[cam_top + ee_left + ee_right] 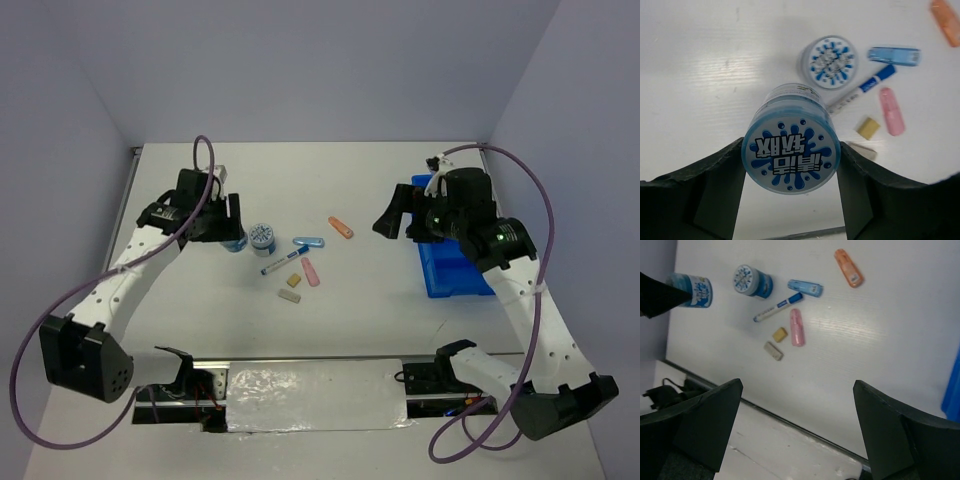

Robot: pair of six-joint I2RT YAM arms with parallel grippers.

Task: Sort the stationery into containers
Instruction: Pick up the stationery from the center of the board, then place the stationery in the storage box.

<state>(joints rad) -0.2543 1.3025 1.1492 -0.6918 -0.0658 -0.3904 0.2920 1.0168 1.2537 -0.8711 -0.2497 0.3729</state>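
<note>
The left tool (790, 172) pinches a round blue-white jar (790, 155) between its two fingers (722, 172), the printed lid facing the wrist camera; the jar is clear of the desk (380, 300). Taking the pen (280, 262) as the landmark in the top view, the held jar sits to the pen's left and a little beyond it. The other jar (262, 236) stands upright just beyond the pen's white end, apart from the held one. The clip (309, 242) lies just beyond the pen's blue end. The pink stick (311, 271) lies just right of the pen, and the orange stick (341, 228) farther right and beyond. An eraser (293, 281) and a second eraser (289, 295) lie on the pen's near side, close together. The tray (450, 270) is well to the pen's right. The right tool (397, 212) hangs between pen and tray, spread wide and holding nothing.
</note>
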